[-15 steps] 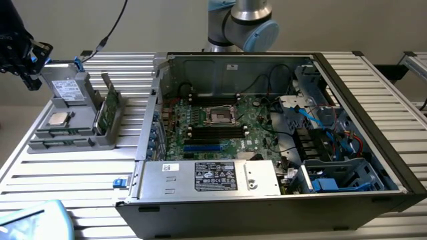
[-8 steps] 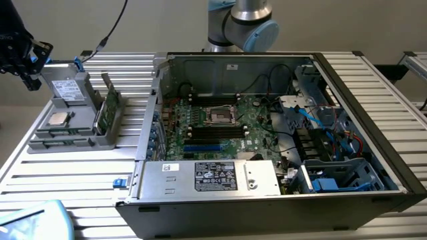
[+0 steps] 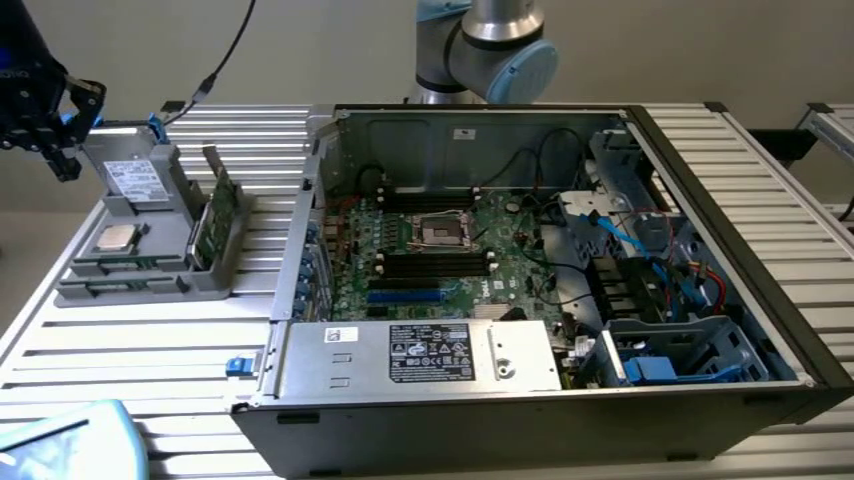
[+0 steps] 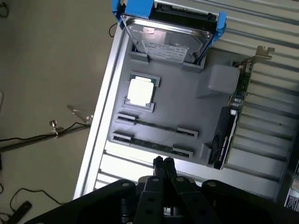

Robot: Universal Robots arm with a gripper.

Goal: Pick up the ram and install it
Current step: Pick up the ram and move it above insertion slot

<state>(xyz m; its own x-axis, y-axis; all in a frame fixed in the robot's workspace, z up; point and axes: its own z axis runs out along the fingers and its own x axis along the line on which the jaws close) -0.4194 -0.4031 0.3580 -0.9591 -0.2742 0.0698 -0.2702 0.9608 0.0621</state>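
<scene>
Jaws together, holding nothing, hovering over the grey holder [image 4: 177, 107] on the worktop [image 3: 174, 350], at the exterior view's left. Ram [image 4: 152, 145] sits on edge in the holder slot nearest the jaw tips, untouched. Same holder carries a hard drive [image 4: 168, 39], CPU [image 4: 139, 91] and upright green card [image 4: 236, 98]. Open PC case [image 3: 400, 150] stands beside it, motherboard [image 3: 514, 250] exposed.

Open air above the ram [image 4: 152, 145] (slotted in the grey holder [image 4: 187, 102]); the upright green card [image 4: 237, 95] walls one side.
</scene>
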